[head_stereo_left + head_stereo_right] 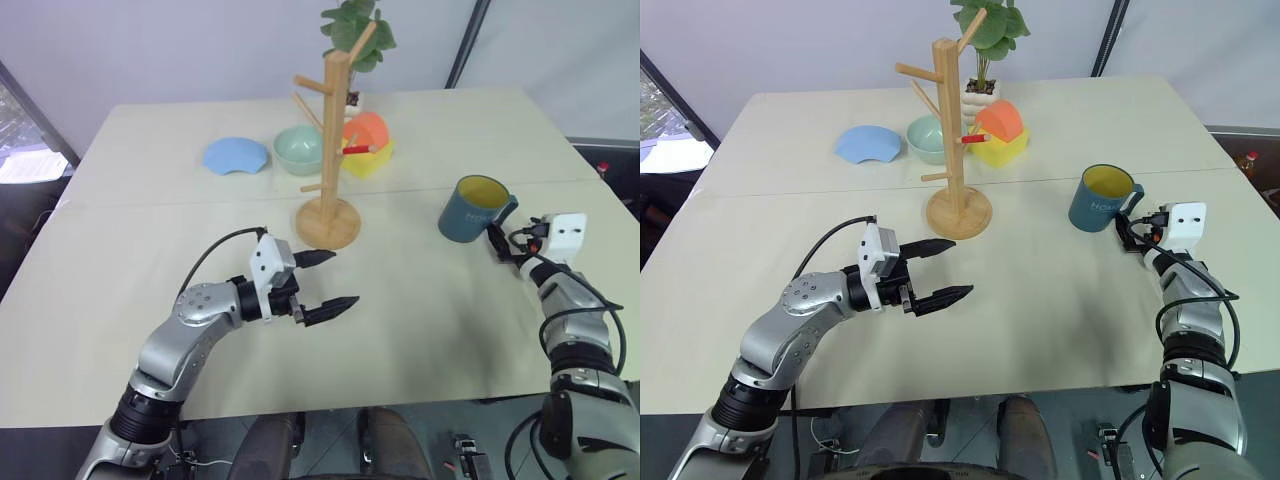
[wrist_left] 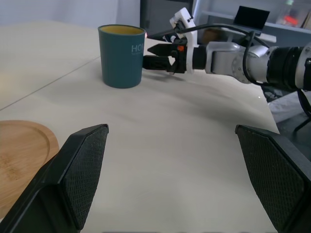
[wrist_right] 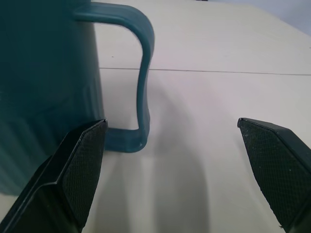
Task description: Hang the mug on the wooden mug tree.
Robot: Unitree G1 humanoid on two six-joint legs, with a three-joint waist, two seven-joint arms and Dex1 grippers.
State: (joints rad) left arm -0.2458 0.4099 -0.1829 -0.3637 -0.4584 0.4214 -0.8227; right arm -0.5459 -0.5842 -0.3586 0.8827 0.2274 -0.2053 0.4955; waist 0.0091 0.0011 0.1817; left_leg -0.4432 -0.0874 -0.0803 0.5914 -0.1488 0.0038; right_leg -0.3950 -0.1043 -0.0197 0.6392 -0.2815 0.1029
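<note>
The mug (image 1: pixel 475 209) stands upright on the table (image 1: pixel 420 320), not yet hung, well apart from the mug tree (image 1: pixel 330 150). Its handle (image 3: pixel 141 77) faces the right gripper (image 3: pixel 170 170).

Right gripper: fingers spread wide and empty. Seen from the right wrist, the handle loop stands just ahead of the fingertips, nearer one finger (image 3: pixel 73 170) than the other, with the mug body directly in front of that same finger. No contact between fingers and mug is visible. From the left wrist, the fingertips sit just beside the mug's side, level with its upper half.

Left gripper (image 1: pixel 325 285): fingers spread wide, holding nothing, hovering above the table. The round base (image 2: pixel 22 155) of the mug tree lies just beside one finger (image 2: pixel 82 170); the mug stands well ahead of the fingertips.

Mug tree: upright on its base, pegs bare.

Behind the tree, far from both grippers: a pale green bowl (image 1: pixel 299 150), a blue plate (image 1: pixel 236 156), an orange and yellow item (image 1: pixel 367 142), and a potted plant (image 1: pixel 355 35).
</note>
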